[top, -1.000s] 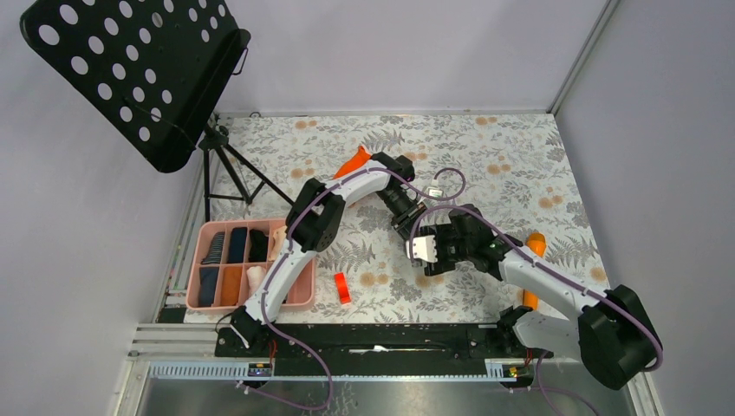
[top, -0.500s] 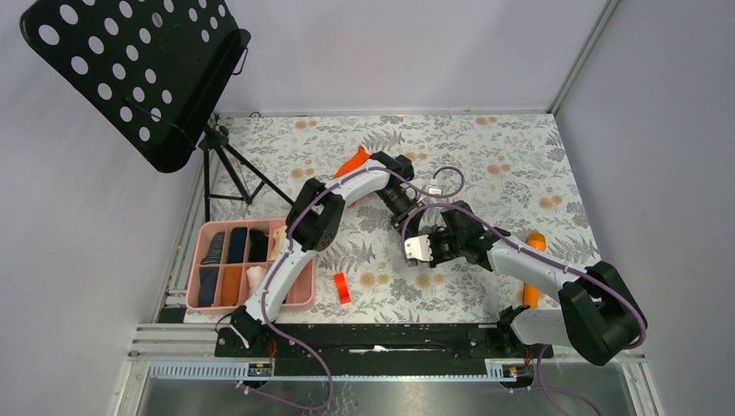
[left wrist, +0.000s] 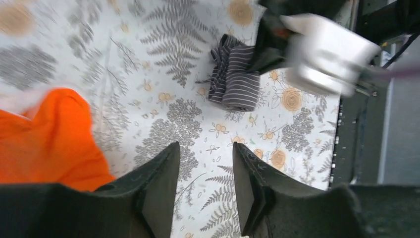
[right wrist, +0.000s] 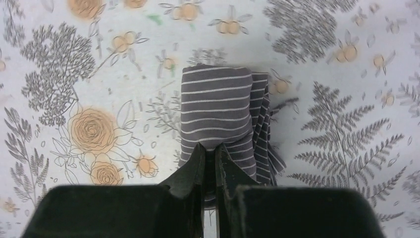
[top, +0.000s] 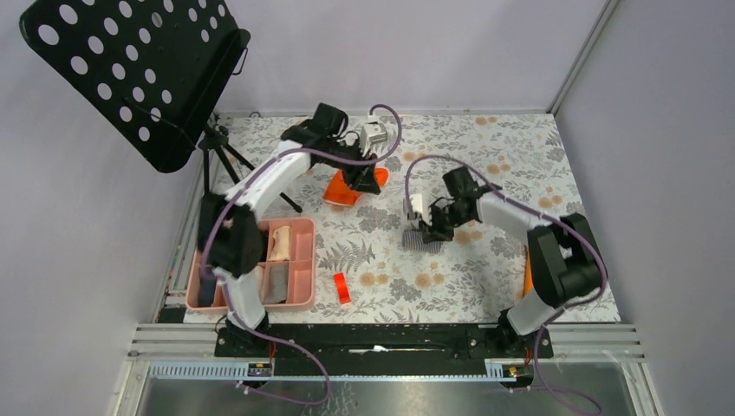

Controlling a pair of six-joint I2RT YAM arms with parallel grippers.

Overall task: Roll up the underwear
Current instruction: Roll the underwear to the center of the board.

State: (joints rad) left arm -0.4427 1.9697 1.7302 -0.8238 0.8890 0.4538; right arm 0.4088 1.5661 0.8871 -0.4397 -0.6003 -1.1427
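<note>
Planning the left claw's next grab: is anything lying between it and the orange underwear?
Nothing visible. The orange underwear lies right beside the left claw, whose jaws stand open over bare tablecloth. The grey striped underwear sits farther off, pinched by the right claw.

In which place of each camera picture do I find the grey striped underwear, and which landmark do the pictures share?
Top external: the grey striped underwear lies a little right of the centre.
Left wrist: the underwear is at the upper middle, beyond the open jaws.
Right wrist: the underwear is at the centre, its near edge pinched in the jaws.
Shared landmark: the floral table cover beneath it.
</note>
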